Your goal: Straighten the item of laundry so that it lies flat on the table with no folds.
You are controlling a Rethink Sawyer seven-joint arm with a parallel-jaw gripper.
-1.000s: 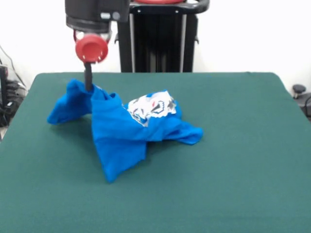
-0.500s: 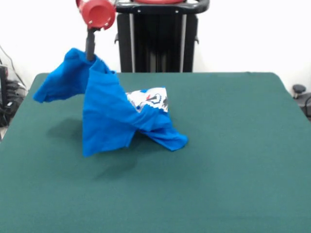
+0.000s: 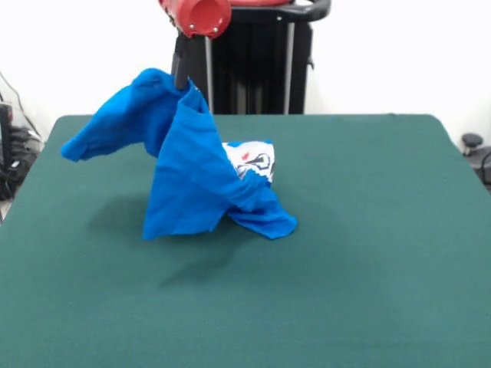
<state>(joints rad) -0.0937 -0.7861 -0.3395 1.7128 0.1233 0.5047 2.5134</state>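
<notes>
Currently the blue T-shirt (image 3: 184, 180) hangs bunched from one raised point, partly lifted off the bench (image 3: 368, 253). Its top is pinched at the end effector (image 3: 181, 77), whose dark fingers are clamped on the cloth high above the far-left part of the bench. One sleeve-like flap trails out to the left in the air. Lower folds drape down; the right-hand folds, with a bit of white print showing, rest on the green surface. Red cylinder of the arm sits just above the grasp. Wide bare felt lies to the right and front; the left edge is nearer.
</notes>
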